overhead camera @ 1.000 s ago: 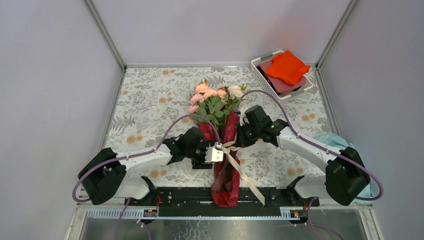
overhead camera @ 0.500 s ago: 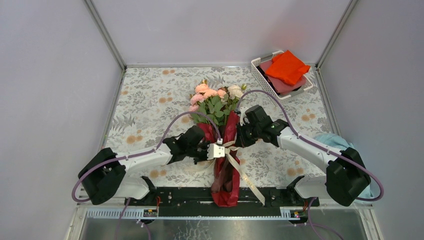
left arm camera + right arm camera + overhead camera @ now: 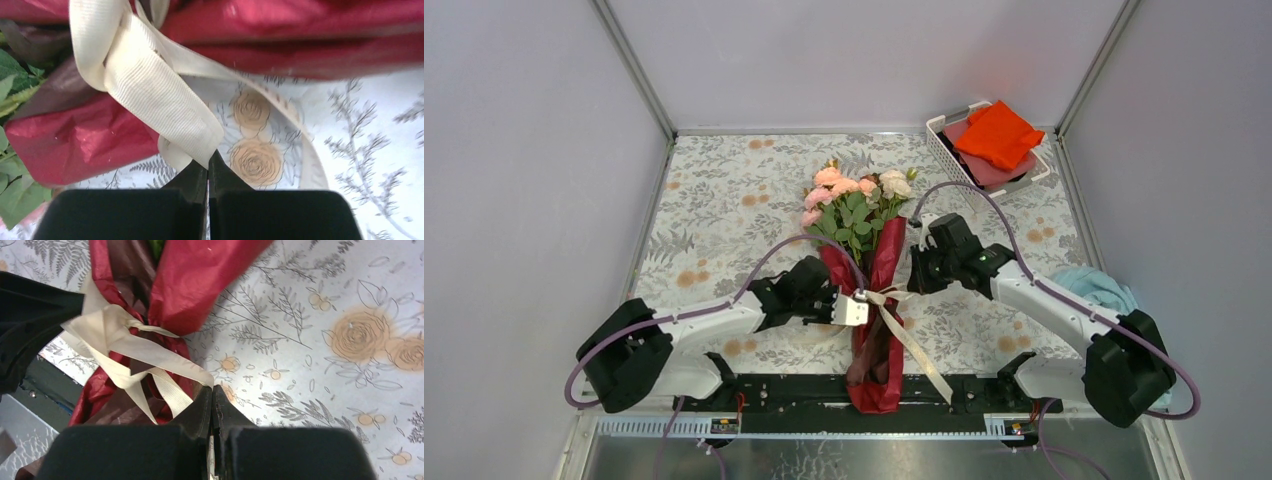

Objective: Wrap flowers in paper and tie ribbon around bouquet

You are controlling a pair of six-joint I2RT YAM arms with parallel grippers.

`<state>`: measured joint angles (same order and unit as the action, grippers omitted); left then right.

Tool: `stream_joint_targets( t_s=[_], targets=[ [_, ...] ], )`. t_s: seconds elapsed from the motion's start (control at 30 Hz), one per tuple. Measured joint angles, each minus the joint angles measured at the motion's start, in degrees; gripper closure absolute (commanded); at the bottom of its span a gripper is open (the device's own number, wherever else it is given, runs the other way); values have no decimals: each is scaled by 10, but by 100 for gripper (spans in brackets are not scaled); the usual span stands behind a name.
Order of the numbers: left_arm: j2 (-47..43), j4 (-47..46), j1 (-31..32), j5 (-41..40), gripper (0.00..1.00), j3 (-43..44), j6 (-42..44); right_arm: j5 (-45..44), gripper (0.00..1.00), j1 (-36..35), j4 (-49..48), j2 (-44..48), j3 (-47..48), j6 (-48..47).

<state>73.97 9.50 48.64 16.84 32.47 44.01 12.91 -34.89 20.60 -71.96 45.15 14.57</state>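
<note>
Grip on both sides. Left tool (image 3: 208,155): clenched, pinching a folded loop of the ribbon (image 3: 150,95) right at the tips. Right tool (image 3: 212,390): likewise clenched, nipping the other loop of the bow. Beyond the tips, a half-made knot cinched around the narrow waist of the bouquet (image 3: 886,250), lying on the table (image 3: 724,190) between the two arms, heads pointing away from the bases. Probably light, floppy and a little slick, that woven strip; best held flat near its end and drawn evenly, not jerked. Thin and crinkly, the paper (image 3: 75,140); likely to crease or tear under a hard cinch. Soft and crushable, the flowers (image 3: 854,195); better left alone and moved only by the wrapped stems. No brand, label or legible writing anywhere.
</note>
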Motion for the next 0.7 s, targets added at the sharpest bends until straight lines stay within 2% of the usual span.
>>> stream_joint_targets(
  t_s=[0.3,0.7],
  targets=[
    [0,2,-18,-58,100,-44,152,-16,100,21,16,37,-50,17],
    [-6,-55,-49,-94,100,-87,317,-17,100,44,32,59,-72,37]
  ],
)
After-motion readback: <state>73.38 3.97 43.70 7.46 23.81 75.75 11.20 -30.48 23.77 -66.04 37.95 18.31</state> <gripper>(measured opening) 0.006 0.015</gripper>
